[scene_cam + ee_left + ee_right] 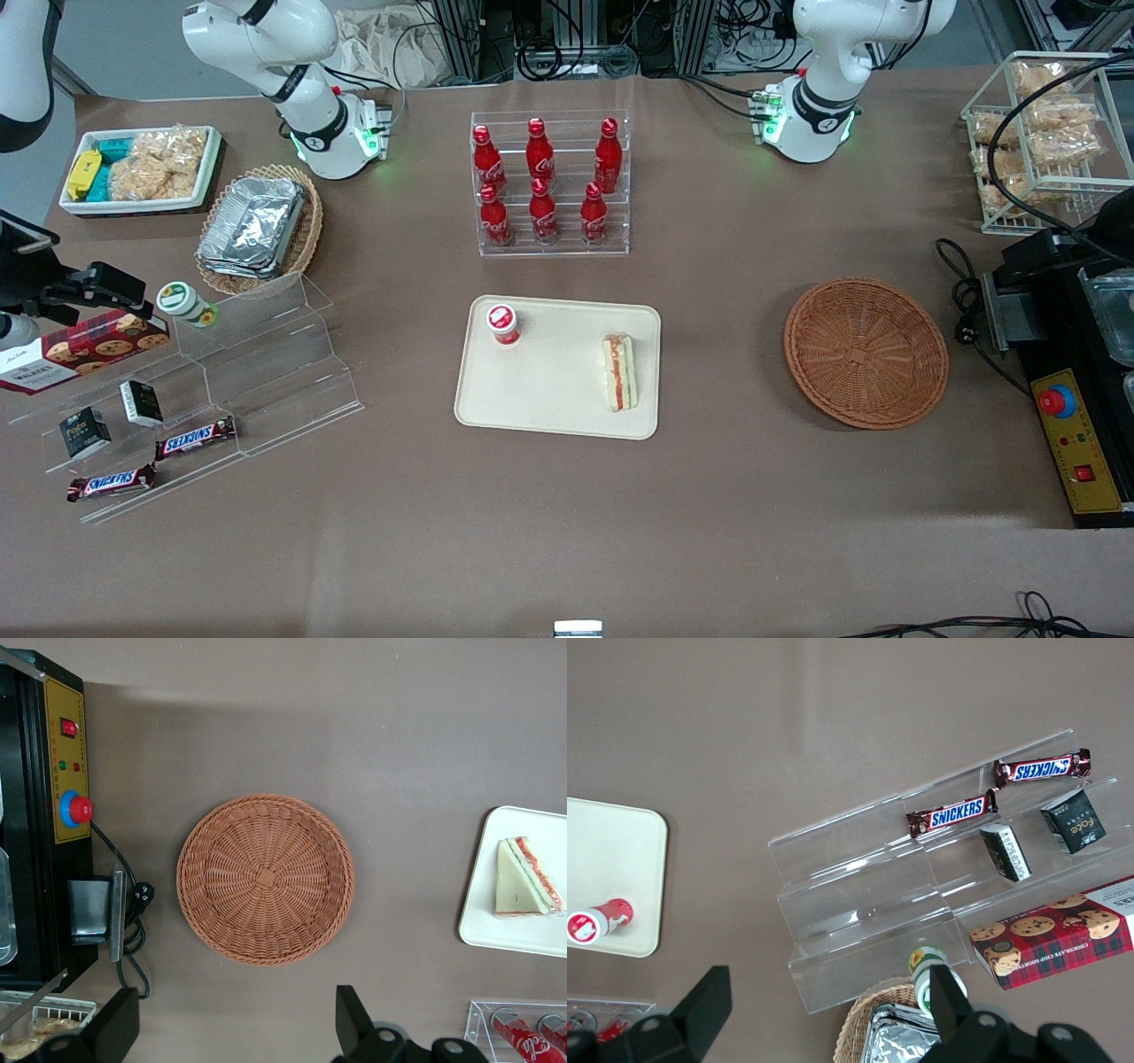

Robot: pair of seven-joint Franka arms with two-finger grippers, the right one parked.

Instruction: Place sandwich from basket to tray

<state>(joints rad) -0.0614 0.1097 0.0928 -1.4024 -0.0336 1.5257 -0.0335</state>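
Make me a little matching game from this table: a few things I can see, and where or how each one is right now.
Things:
1. sandwich
2. basket
3. red-capped cup
4. pincer

States:
a. open, above the table beside the basket
b. nothing in it
c. on the tray, along its edge nearest the basket
d. on the tray, at the corner nearest the bottle rack

Pairs: 1-c, 2-b, 3-d, 4-a

Woven wicker basket (pixel 264 879), matt prob. plastic tray (pixel 558 368).
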